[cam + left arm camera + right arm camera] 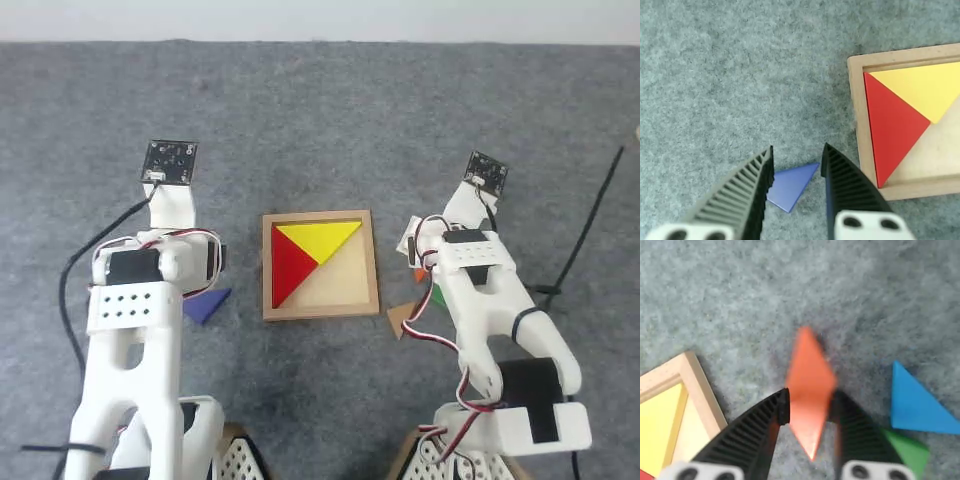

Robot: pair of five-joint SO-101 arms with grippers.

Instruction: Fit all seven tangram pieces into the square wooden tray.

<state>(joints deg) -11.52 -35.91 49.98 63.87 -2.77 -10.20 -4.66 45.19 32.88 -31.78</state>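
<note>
High view first: the tray (pixel 320 314) sits on the grey mat (pixel 320 120) between my two arms, and it holds two of the pieces. The yellow triangle (pixel 320 238) lies along the tray's far wall and the red triangle (pixel 288 270) along its left wall. The two meet on a slanted edge that ends near the tray's middle, and the tray's pale floor shows in the near and right part. The left arm (pixel 135 300) stands to the left of the tray and the right arm (pixel 480 290) to the right of it. A dark blue piece (pixel 207 305) lies flat on the mat left of the tray, level with its near left corner but apart from it. On the left wrist view my left claw (pixel 798 150) is partly open over that piece, one finger on each side, and I cannot tell whether either finger touches it. A tan triangle (pixel 400 318) rests just off the tray's near right corner. On the right wrist view my right claw (pixel 811 400) is closing on the orange piece (pixel 810 375), a long diamond to the right of the tray, with a pad at each of its long sides. I cannot tell whether it is clear of the mat. Farther from the tray than the orange piece lie a light blue triangle (pixel 915 405) and a green piece (pixel 907 452), close beside each other.
</note>
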